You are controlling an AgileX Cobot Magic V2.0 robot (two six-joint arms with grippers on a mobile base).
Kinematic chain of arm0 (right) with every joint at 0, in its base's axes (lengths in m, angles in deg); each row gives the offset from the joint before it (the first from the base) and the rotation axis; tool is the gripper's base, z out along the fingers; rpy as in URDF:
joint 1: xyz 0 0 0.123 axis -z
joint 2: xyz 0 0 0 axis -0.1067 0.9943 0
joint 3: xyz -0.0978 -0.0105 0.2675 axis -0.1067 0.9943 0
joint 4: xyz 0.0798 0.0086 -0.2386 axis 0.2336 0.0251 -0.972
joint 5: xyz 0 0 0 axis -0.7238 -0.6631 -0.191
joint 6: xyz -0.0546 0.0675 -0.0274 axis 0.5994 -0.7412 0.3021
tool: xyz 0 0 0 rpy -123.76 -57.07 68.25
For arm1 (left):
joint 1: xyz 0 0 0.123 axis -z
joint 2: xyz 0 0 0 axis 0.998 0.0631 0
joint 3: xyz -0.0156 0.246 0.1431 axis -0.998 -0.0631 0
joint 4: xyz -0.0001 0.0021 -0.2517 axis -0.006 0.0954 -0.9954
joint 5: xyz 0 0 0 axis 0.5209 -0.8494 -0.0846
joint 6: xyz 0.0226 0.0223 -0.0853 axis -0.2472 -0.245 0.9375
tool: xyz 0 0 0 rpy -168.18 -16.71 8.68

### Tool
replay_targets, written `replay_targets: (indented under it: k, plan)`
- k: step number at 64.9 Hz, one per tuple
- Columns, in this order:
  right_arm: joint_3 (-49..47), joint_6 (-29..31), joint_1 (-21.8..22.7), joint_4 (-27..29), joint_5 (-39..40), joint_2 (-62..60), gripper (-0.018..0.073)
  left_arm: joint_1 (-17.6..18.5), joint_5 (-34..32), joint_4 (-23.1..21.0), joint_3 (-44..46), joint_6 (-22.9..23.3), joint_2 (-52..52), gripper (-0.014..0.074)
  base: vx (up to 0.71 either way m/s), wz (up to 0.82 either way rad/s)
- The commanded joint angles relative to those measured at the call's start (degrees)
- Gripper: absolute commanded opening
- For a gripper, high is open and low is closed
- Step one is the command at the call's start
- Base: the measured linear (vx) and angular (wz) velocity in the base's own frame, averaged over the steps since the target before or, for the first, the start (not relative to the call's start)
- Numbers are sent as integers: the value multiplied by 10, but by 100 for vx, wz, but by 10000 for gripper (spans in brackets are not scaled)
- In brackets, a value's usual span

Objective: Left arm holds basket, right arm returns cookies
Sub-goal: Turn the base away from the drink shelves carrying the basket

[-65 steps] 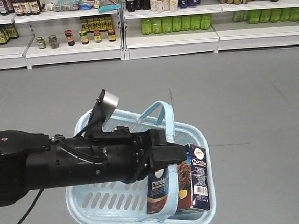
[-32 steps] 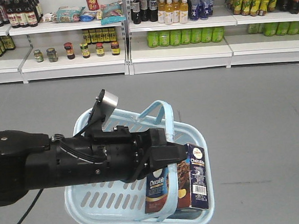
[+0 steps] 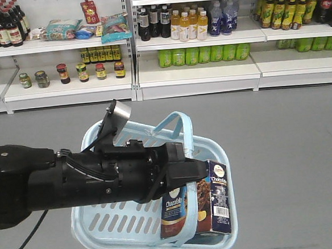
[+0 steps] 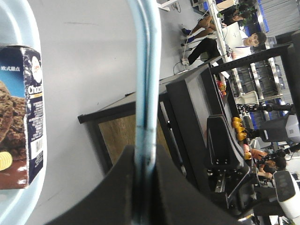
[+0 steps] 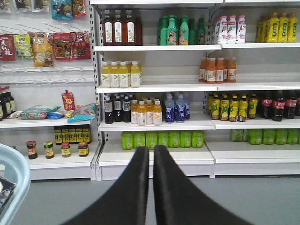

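Light blue plastic basket [image 3: 104, 225] hangs by one hoop handle [image 4: 145, 70], on which the left end effector [image 3: 185, 171] is clamped. The cookies [image 3: 208, 204] stand upright in its near right corner, just beside that handle. The right end effector [image 5: 151, 187], fingers together and empty, faces the shelves [image 5: 154, 125]. Best, I judge: hold the basket level, spread the fingers, descend on the box top, and lift straight clear of the handle.
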Motion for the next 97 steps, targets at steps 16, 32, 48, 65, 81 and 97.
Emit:
replay_targets:
  k: [16, 32, 48, 65, 81, 97]
  plan:
    - [10, 3, 1, -4, 44, -7, -10, 4, 21, -49, 16, -9, -26, -6, 48, -5]
    - [10, 3, 1, -4, 44, -7, -10, 4, 21, -49, 16, -9, -26, -6, 49, 2]
    - [10, 3, 1, -4, 44, -7, -10, 4, 21, -49, 16, -9, -26, -6, 48, 5]
    - [10, 3, 1, -4, 44, -7, -10, 4, 22, -49, 16, -9, -26, -6, 45, -5]
    - [10, 3, 1, -4, 44, -7, -10, 4, 21, -49, 16, -9, -26, -6, 43, -14]
    - [10, 3, 1, -4, 44, -7, -10, 3, 21, -49, 16, -9, -26, -6, 40, -16]
